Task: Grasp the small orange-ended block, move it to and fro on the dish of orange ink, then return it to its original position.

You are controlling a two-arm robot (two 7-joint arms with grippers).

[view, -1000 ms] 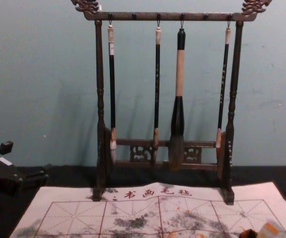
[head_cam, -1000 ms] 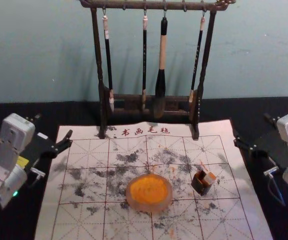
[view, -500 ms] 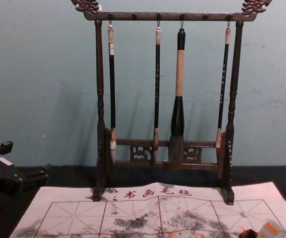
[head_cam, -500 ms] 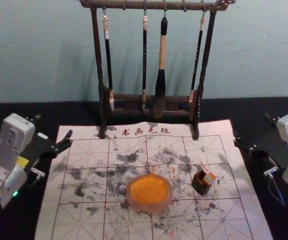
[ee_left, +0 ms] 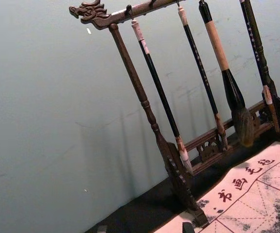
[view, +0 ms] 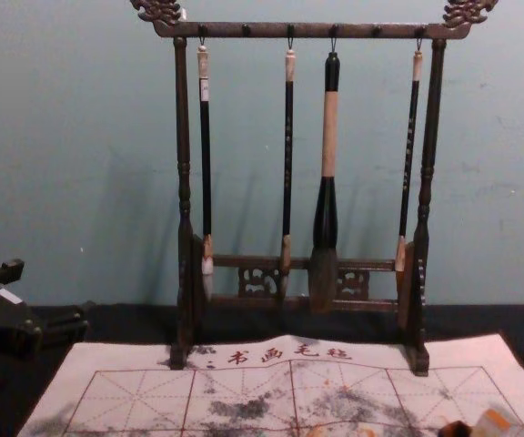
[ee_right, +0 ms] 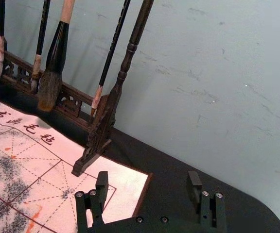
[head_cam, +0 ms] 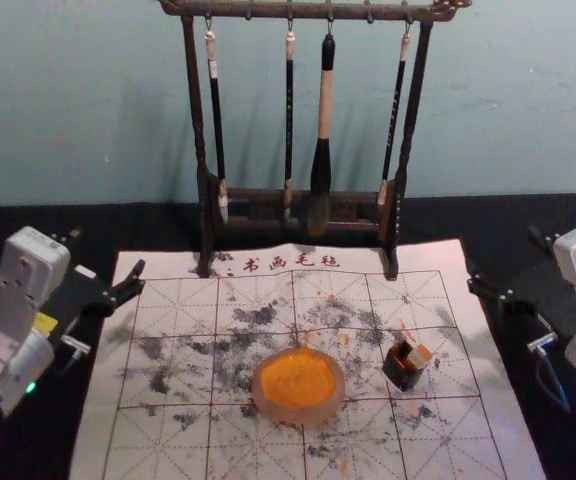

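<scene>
The small orange-ended block leans tilted at the little dark box, right of the orange ink dish. We judge it light and stiff, perhaps slick where inked, so we'd pinch its sides, clear of that end. At the side edges of the grid-printed mat, our right gripper and left gripper flank it, each with jaws apart.
</scene>
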